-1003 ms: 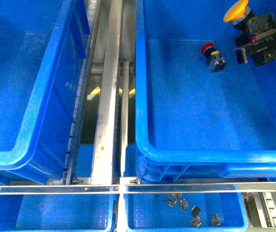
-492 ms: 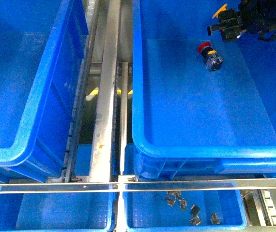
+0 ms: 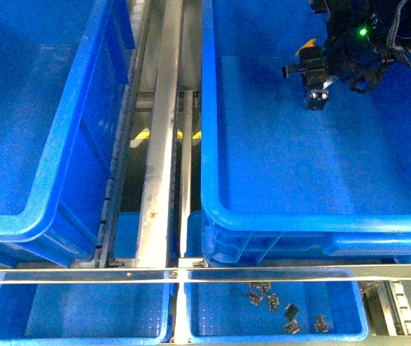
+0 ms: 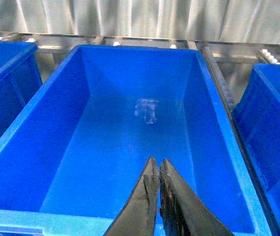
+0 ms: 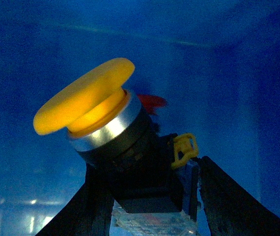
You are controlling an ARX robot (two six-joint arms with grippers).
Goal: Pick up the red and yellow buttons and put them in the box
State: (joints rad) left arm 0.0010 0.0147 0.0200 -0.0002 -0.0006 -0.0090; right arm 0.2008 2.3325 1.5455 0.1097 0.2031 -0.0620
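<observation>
My right gripper (image 3: 311, 63) is shut on the yellow button (image 3: 307, 45), inside the far part of the big blue box (image 3: 299, 220) on the right. In the right wrist view its fingers (image 5: 97, 196) clamp the black block under the yellow cap (image 5: 86, 96). The red button lies on the box floor right under the gripper. Only its block (image 3: 316, 99) shows in the front view. Its red cap (image 5: 152, 102) peeks out behind the yellow button. My left gripper (image 4: 154, 166) is shut and empty, over the near rim of an empty blue crate (image 4: 27, 118).
A second large blue crate (image 3: 40, 216) stands at the left, with a metal rail (image 3: 161, 144) between it and the box. Two shallow blue bins lie at the near edge. The right one (image 3: 205, 328) holds several small dark parts (image 3: 270, 300).
My right gripper has moved left, then down into the box with the yellow button, and now covers the red button's cap. The red button has not moved.
</observation>
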